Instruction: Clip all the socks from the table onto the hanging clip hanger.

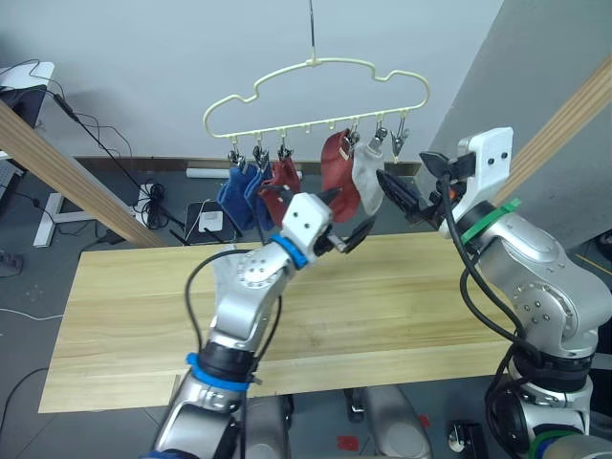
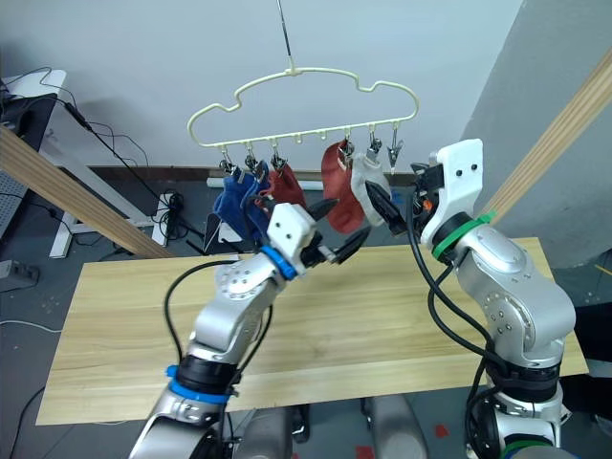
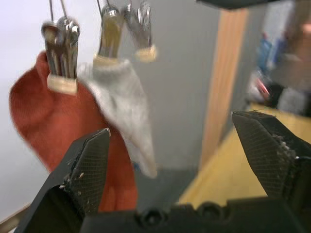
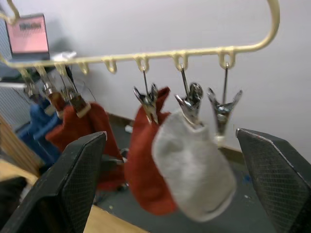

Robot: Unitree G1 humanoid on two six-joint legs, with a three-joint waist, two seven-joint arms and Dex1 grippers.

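**Both jaws wide apart, nothing gripped**

Jaws of the left gripper (image 1: 352,218) are spread wide and hold nothing; they are raised just in front of the rust red sock (image 1: 338,174), and whether they touch it cannot be told. The right gripper (image 2: 382,206) is likewise spread wide and empty, close beside the grey sock (image 1: 367,178).

No readable writing is seen.

On the clip hanger (image 1: 316,94), two blue socks (image 1: 241,192) and a second red sock (image 1: 283,177) are clipped at its left end. The red and grey socks hang toward its right end, with one bare clip (image 4: 224,109) beyond the grey sock. The table (image 1: 115,316) lies below, its plank top open around both arms. Slanted wooden poles (image 1: 67,172) flank the scene.
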